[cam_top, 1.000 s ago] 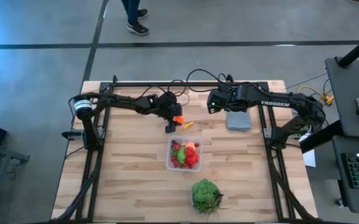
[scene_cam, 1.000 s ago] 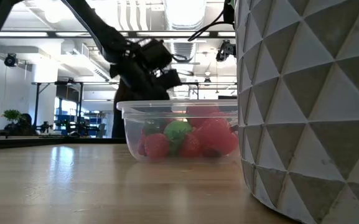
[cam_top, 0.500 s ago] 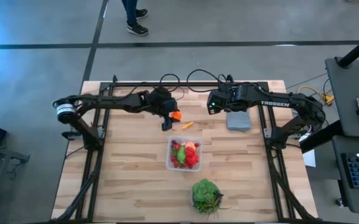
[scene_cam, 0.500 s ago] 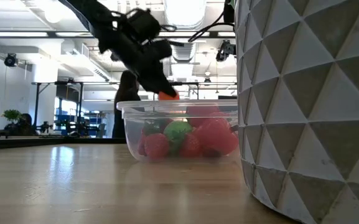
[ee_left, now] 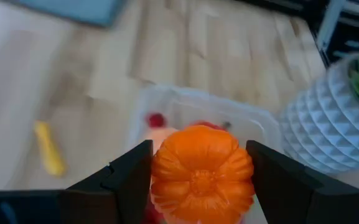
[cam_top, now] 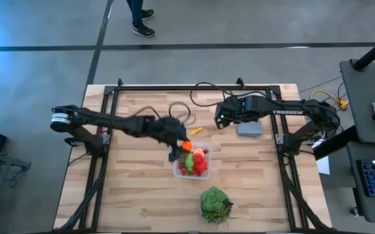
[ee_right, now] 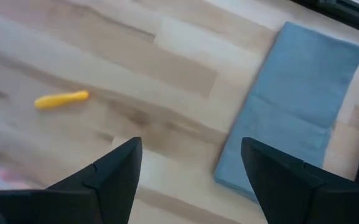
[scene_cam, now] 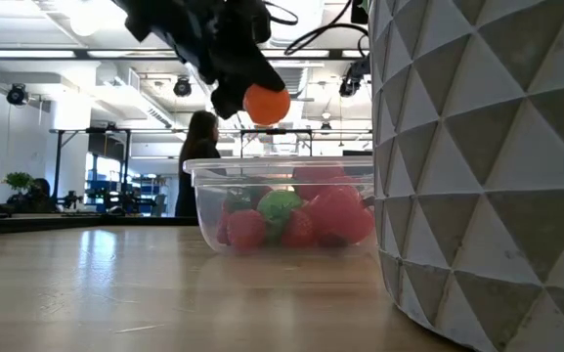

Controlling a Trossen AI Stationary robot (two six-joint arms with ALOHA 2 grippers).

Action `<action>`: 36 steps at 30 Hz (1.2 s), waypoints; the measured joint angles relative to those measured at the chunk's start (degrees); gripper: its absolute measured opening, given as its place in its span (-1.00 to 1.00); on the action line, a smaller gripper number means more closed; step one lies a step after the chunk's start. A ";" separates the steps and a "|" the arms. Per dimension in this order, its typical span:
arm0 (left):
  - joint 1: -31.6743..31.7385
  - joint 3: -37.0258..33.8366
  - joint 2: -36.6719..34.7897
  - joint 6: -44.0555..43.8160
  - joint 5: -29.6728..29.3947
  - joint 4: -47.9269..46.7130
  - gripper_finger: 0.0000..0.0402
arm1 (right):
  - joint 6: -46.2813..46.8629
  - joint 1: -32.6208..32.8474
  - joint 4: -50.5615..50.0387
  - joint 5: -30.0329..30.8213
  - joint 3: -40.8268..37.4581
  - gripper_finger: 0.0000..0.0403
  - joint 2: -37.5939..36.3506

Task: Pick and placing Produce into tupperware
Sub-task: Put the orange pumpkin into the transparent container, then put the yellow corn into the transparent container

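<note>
1. High view: left gripper (cam_top: 182, 147) sits over the far-left corner of the clear tupperware (cam_top: 176, 170), clamped on a small orange pumpkin (cam_top: 187, 145). Left wrist view confirms it: both fingers (ee_left: 124, 180) press the ribbed pumpkin's sides, tupperware directly beyond.
2. Low view: pumpkin hangs clear above the tupperware rim, no contact. Height looks chosen to clear the wall before dropping in.
3. Tupperware is at table centre, already holding red, pink and green produce. Room for the pumpkin looks tight; it may perch on the pile.
4. One small yellow-orange piece (cam_top: 195, 130) lies on the wood, between the two grippers, outside the tupperware. Likely next pick.
5. Right gripper (cam_top: 220, 119) moves above the table just beside the grey-blue slab (cam_top: 249, 128), jaws spread and empty; right wrist view shows bare wood between the fingers.
6. White faceted pot with green plant (cam_top: 214, 203) stands near the tupperware's near side, out of the drop path.
</note>
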 joint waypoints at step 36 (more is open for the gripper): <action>-14.50 -4.15 -5.58 -4.92 -22.84 -4.49 0.53 | -29.69 7.45 8.68 -7.63 -1.42 0.33 0.24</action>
